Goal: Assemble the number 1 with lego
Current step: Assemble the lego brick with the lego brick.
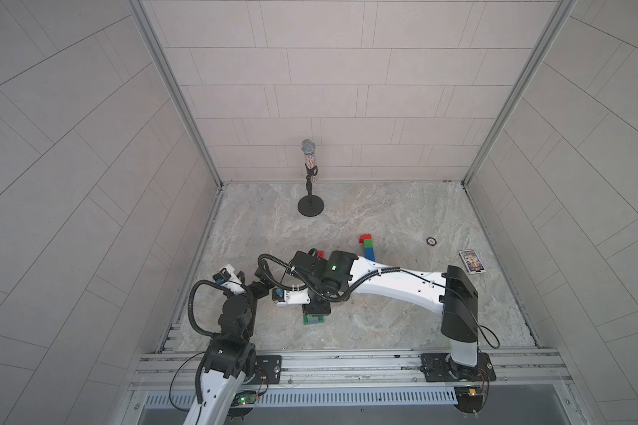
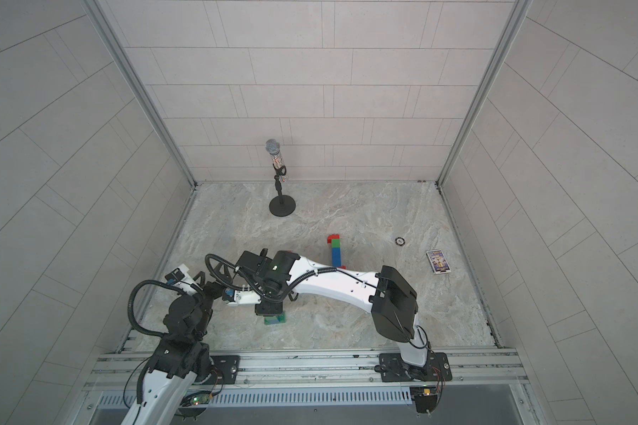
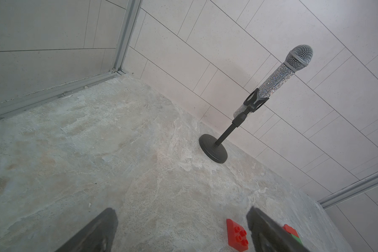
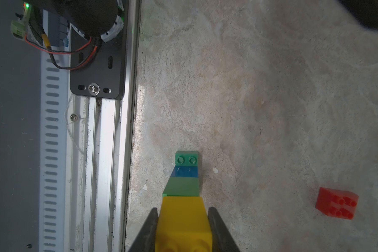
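My right gripper (image 4: 183, 209) is shut on a yellow lego brick (image 4: 183, 218), the top of an upright stack. Below the yellow brick come a green brick (image 4: 181, 186), a blue brick (image 4: 186, 172) and a long green base brick (image 4: 187, 159) resting on the table. In both top views this stack (image 1: 314, 319) (image 2: 275, 319) stands near the front, under the right gripper (image 1: 315, 307). A loose red brick (image 4: 336, 203) (image 3: 237, 236) (image 1: 321, 254) lies nearby. A red-green-blue column (image 1: 368, 246) (image 2: 335, 250) lies flat farther back. My left gripper (image 3: 181, 210) is open and holds nothing.
A glittery microphone on a black stand (image 1: 311, 206) (image 3: 213, 150) rises at the back. A card box (image 1: 472, 262) and a small round disc (image 1: 429, 241) lie at the right. The aluminium rail (image 1: 347, 362) (image 4: 105, 152) runs along the front edge, close to the stack.
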Available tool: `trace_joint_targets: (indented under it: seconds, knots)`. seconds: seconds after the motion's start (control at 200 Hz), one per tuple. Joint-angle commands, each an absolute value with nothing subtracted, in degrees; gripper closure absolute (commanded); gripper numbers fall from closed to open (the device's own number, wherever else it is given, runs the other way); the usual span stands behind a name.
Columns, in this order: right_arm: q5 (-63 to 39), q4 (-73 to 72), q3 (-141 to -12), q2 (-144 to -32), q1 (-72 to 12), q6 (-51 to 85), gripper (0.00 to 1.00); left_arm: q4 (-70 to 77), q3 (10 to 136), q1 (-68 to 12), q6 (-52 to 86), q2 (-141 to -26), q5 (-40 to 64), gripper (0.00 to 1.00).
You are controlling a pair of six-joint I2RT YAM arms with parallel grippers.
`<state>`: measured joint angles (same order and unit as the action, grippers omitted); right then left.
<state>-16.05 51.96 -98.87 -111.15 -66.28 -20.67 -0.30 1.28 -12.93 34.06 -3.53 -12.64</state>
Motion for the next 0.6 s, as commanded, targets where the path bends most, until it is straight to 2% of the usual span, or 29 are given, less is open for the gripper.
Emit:
trace_joint_targets:
  seconds: [0.0,0.595]
  knots:
    - [-13.1,53.7,-94.7,-116.1,-66.9,-22.7,1.0,-3.9,0.9,-12.9,33.9,-3.1,-12.6,0.0]
    - [-13.0,48.0,-86.0,-112.0,-66.9,-22.4,1.0,-3.5,0.8,-12.8,33.8,-3.1,-12.3,0.0]
